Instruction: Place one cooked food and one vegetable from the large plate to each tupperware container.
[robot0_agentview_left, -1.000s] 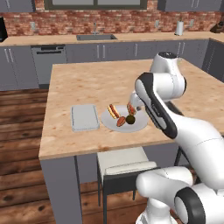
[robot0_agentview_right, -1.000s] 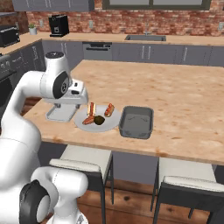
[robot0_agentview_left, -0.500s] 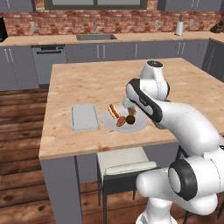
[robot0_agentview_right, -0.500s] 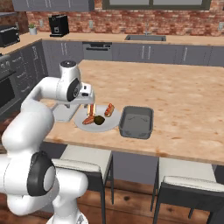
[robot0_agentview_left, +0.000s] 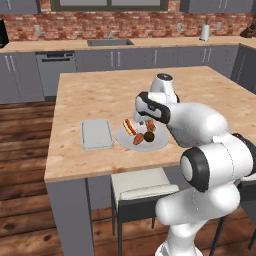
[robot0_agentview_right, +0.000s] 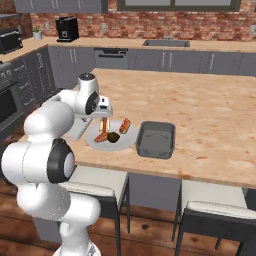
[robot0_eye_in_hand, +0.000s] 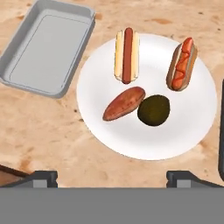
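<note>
A wooden tabletop (robot0_eye_in_hand: 43, 131) lies under the pincer (robot0_eye_in_hand: 111, 177), whose fingers are spread wide and hold nothing. Just ahead of the fingertips sits the large plate (robot0_eye_in_hand: 192, 122). On it, nearest the pincer, a reddish sweet potato (robot0_eye_in_hand: 124, 103) lies slanted, touching a dark avocado (robot0_eye_in_hand: 153, 110). Beyond them, two hot dogs (robot0_eye_in_hand: 127, 54) point lengthwise away from the pincer. A light grey tray (robot0_eye_in_hand: 48, 48) sits to the far left, beside the plate. Nothing stands between pincer and food.

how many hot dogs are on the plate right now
2. One hot dog lies at the plate's top middle in the hand view; the other hot dog lies at its upper right. Nothing seems hidden.
</note>
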